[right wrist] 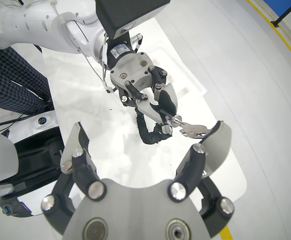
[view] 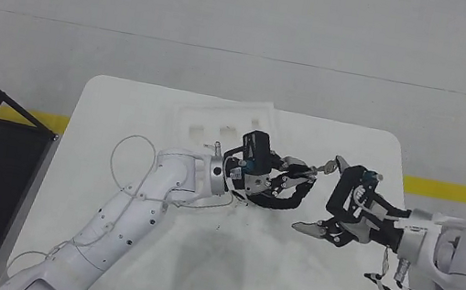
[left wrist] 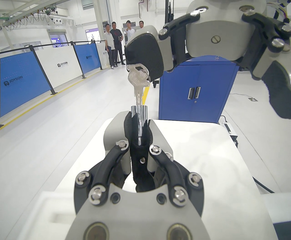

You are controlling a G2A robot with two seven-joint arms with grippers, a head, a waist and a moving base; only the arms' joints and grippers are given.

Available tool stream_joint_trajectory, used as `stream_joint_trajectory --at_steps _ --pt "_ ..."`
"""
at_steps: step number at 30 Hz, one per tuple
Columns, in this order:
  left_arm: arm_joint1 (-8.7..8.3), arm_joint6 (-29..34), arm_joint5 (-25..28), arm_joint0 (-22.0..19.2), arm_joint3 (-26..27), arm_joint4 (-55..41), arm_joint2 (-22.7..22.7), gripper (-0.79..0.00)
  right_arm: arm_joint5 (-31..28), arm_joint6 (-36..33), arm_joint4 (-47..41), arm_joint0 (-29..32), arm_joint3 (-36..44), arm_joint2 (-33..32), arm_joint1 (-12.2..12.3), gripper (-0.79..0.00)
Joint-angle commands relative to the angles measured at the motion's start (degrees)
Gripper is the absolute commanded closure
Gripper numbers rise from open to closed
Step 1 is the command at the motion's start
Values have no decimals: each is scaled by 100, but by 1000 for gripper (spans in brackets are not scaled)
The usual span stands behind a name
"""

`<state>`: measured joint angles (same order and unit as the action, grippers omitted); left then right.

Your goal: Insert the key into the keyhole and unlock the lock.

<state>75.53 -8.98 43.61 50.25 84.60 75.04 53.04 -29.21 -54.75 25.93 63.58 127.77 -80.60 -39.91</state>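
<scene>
Currently the risk is slip: right jaws are spread, one pad against the head of the flat silver metal key, so closing off-centre could lever it or drag it out rather than turn it. Key blade sits in the chrome lock cylinder, which the left jaws pinch; its black sleeved cable loop trails from them over the white counter.
</scene>
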Motion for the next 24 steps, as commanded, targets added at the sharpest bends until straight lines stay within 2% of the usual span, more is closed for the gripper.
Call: stream_joint_trajectory --at_steps 1,4,12,14,15,16,24 --pt "-2 -9 29 -18 -29 16 9 0 -16 38 42 -49 -70 -68 3 -785" --pt "-16 26 186 -54 -42 25 40 0 -162 227 229 -102 -159 -183 6 -785" --pt "-94 304 683 -17 21 -102 213 0 -1297 728 927 -84 -555 -237 24 -785" --pt "-108 375 759 12 48 -153 229 0 -1498 901 1062 -120 -670 -215 21 -489" --pt "-111 394 777 18 55 -167 230 0 -1548 953 1104 -138 -691 -209 20 -391" --pt "-115 417 795 26 68 -186 233 0 -1615 1015 1155 -157 -726 -190 18 -360" --pt "-128 538 863 47 107 -306 215 0 -2156 1201 1522 -400 -835 80 9 -308"
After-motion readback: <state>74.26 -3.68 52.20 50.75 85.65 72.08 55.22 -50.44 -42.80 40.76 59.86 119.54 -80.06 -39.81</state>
